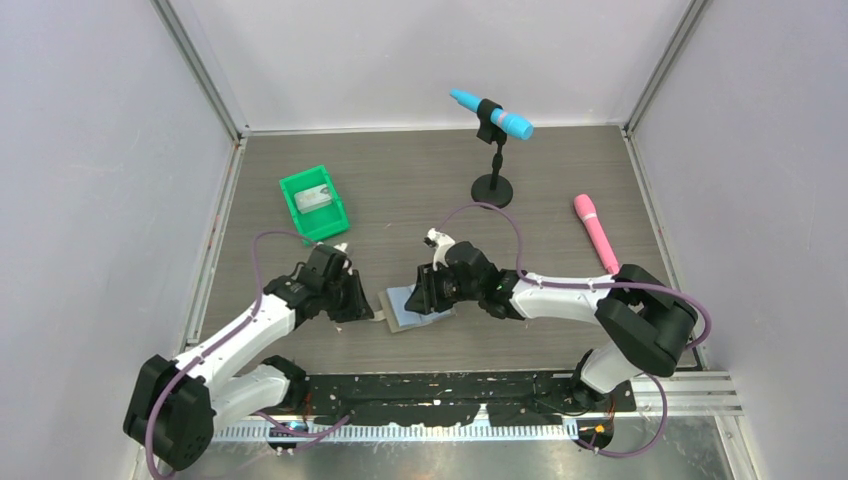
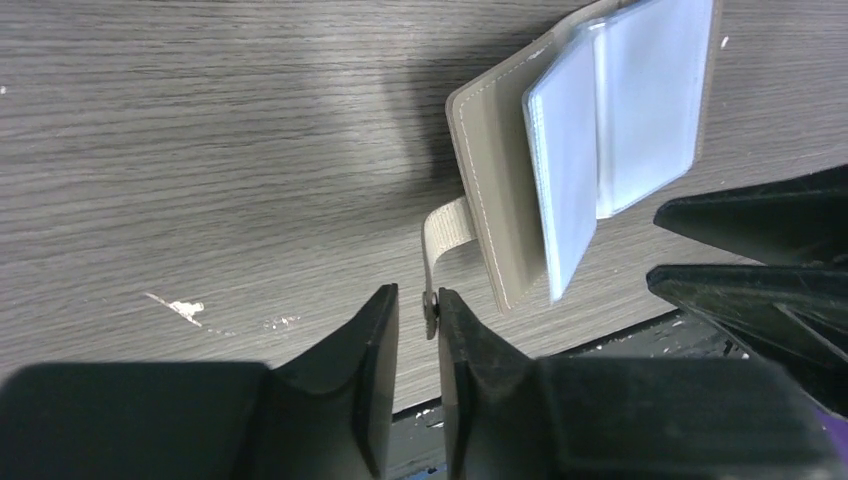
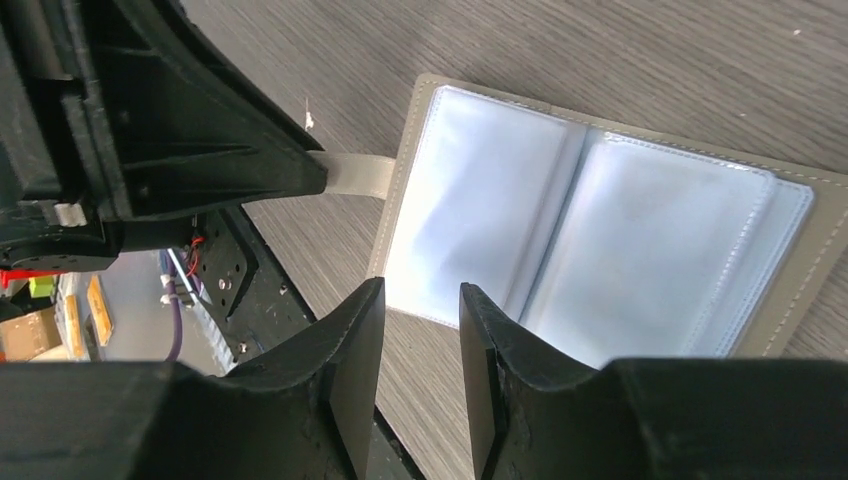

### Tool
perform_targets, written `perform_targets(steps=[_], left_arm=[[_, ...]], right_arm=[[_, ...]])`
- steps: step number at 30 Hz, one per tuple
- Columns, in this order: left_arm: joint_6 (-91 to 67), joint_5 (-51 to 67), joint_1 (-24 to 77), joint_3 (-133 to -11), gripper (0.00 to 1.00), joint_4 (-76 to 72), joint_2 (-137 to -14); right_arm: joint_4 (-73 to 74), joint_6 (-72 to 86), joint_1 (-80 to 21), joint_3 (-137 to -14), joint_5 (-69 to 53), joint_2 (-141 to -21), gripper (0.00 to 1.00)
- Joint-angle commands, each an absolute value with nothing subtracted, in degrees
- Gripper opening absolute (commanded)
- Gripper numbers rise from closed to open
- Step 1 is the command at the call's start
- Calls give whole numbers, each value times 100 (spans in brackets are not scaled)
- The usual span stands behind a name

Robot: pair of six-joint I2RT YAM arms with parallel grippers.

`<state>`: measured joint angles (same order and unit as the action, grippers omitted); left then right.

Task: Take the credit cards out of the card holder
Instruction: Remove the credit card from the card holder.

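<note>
In the top view, your left arm reaches from its base up and to the right, bent at the elbow. The left gripper [image 1: 366, 308] sits low at the left edge of the card holder [image 1: 408, 312]. Your right arm stretches leftwards across the tabletop [image 1: 400, 180], and the right gripper [image 1: 422, 297] is over the holder's right part. You have one holder, lying open between the two grippers. There is one green bin [image 1: 336, 216] well behind it with a grey-white flat patch inside, which looks like the credit cards [image 1: 314, 198], though you cannot count them here. There are two microphones: a blue one [image 1: 492, 113] on a stand and a pink one [image 1: 596, 231] lying flat.

In the left wrist view, your jaws are narrow, and the end of the single grey tab [image 2: 446, 226] hangs between them against one finger. You cannot tell whether it is truly pinched. Two pale blue pocket leaves [image 2: 625, 100] show, the nearer one lifted off the cover.

In the right wrist view, your jaws stand a narrow gap apart, holding nothing, just over the near edge of the left pocket leaf. The holder lies spread flat, with both leaves showing.
</note>
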<state>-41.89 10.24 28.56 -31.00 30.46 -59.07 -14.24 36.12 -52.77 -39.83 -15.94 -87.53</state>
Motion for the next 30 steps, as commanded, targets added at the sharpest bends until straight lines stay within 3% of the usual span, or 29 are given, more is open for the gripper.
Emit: perform_targets(steps=[1,13,19,25,30], left_arm=[[-4274,944,2874,-3350,26,3145,-5527],[-4351,1564,2874,-3419,35,2413,-5650],[-4335,1702,2874,-3368,36,2099,-5937],[-4249,1620,2874,-3311,37,1911,-6308],[-4312,1902,2874,-3211,34,1517,-6604]], right_arm=[[-1064,3311,-5262,-4276,-1054,-8578,41],[-829,3051,-4931,-4265,-1040,-8579,52],[-1147,3119,-4953,-4367,-1242,-8697,48],[-1109,3111,-5162,-4598,-1133,-8897,63],[-1098,3137,-5222,-4658,-1070,-9139,69]])
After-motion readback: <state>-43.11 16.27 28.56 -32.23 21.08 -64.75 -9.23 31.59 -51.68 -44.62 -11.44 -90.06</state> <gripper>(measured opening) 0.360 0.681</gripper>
